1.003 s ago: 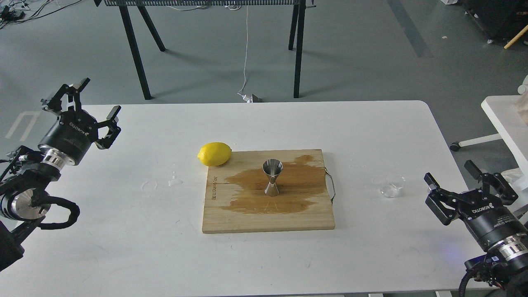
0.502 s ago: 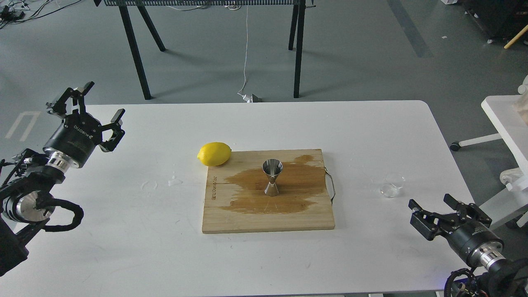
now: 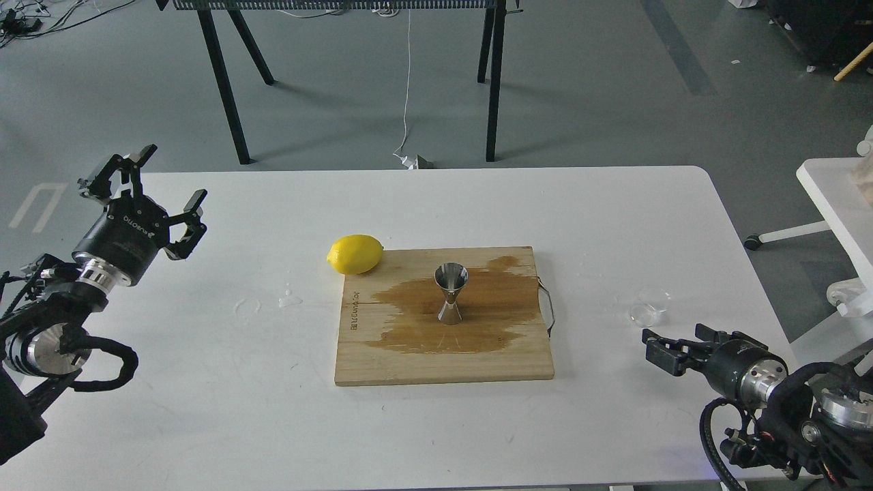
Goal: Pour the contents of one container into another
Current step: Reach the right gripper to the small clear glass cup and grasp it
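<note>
The small clear glass cup stands upright on the white table, right of the board. On the wet wooden cutting board the steel jigger stands upright at the middle. My right gripper hovers low over the table just in front of the glass cup, pointing left, open and holding nothing. Far off at the table's left edge, my left gripper is raised and open, also with nothing in it.
A yellow lemon lies against the board's far-left corner. A dark wet stain spreads around the jigger. Small water drops sit left of the board. A metal handle sticks out of the board's right side.
My right gripper has dropped lower, swung left and tilted downward, ending in front of the glass cup. The left gripper has drifted slightly down and right. Cup and jigger have not moved.
</note>
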Controlling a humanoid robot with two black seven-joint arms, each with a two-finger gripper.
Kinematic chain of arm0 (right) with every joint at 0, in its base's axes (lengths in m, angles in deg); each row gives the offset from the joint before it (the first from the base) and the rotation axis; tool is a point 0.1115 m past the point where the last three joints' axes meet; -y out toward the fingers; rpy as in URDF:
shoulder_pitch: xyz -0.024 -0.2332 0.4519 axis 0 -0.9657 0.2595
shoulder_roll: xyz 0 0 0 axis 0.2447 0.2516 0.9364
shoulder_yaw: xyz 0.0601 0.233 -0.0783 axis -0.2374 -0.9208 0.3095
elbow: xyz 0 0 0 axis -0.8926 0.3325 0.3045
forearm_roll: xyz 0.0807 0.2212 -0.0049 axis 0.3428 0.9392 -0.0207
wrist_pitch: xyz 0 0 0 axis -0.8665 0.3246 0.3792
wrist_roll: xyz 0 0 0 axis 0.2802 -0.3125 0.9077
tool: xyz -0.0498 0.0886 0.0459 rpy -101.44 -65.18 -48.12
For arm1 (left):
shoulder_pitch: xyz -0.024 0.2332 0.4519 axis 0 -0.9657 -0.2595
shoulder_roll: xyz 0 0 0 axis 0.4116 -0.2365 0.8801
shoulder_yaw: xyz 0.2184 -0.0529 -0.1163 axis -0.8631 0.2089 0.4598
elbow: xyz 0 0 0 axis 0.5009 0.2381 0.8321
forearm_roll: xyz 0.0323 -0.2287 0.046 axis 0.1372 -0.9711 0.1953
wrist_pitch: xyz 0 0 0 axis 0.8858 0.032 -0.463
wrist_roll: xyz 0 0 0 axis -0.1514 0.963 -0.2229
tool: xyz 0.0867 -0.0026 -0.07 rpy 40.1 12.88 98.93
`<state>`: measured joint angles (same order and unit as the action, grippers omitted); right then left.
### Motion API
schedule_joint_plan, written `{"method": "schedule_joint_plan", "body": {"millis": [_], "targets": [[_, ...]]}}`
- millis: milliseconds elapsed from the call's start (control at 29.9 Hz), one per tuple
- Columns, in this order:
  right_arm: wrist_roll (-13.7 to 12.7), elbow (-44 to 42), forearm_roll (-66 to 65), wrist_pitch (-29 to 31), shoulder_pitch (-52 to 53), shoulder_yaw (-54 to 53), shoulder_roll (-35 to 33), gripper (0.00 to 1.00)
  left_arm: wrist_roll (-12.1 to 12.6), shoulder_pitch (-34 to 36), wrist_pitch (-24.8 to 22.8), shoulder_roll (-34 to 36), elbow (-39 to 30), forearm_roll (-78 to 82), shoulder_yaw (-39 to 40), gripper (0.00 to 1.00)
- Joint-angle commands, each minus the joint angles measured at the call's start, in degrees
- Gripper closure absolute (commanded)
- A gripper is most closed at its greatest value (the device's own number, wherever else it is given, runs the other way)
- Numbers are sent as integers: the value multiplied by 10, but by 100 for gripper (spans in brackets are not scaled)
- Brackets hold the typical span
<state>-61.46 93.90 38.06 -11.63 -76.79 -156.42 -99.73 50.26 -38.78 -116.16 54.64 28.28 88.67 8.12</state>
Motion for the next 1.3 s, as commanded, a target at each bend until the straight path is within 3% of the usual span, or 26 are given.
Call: {"method": "schedule_joint_plan", "body": {"millis": [0, 970, 1170, 1271], "targets": [[1, -16, -2, -39, 38, 5, 2, 3, 0, 1, 0, -1, 0, 0, 0, 9], [-2, -162, -46, -39, 163, 72, 54, 4, 0, -12, 0, -1, 2, 1, 0, 8], [-3, -182, -53, -39, 170, 74, 62, 6, 0, -13, 0, -1, 3, 2, 0, 8], [-4, -182, -55, -39, 170, 74, 62, 12, 0, -13, 0, -1, 3, 2, -1, 8]]}}
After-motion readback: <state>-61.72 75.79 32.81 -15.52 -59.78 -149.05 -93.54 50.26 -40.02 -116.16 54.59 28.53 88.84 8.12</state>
